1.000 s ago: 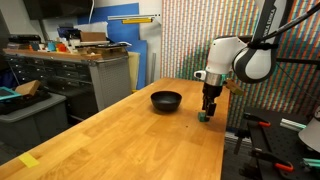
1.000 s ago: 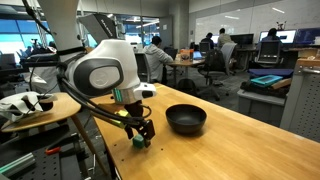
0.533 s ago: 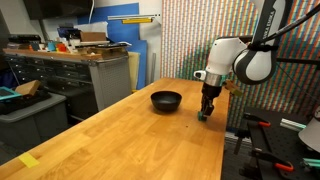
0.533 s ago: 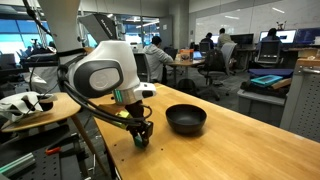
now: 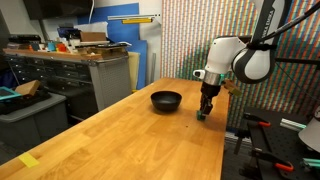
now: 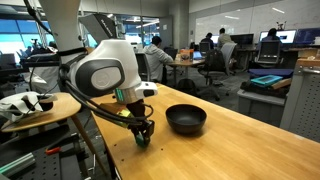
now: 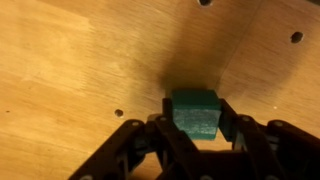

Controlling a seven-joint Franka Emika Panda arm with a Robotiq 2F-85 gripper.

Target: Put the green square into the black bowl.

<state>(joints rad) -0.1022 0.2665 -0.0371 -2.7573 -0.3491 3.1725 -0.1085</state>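
Observation:
The green square (image 7: pixel 194 112) is a small dark green block resting on the wooden table, and my gripper (image 7: pixel 194 118) is shut on it, a finger pressed against each side. In both exterior views the block shows as a green speck at the fingertips (image 5: pixel 203 116) (image 6: pixel 141 140), low on the tabletop. The black bowl (image 5: pixel 166 100) (image 6: pixel 185 119) stands upright and empty a short way from the gripper. The wrist view does not show the bowl.
The wooden table (image 5: pixel 130 140) has small screw holes (image 7: pixel 118 113). A flat yellow tape patch (image 5: pixel 28 160) lies near one corner. The table's edge (image 6: pixel 110 150) runs close beside the gripper. Cabinets and desks stand beyond the table.
The jaws have closed onto the green block; a second ago they stood open around it. The arm and the bowl have stayed in place.

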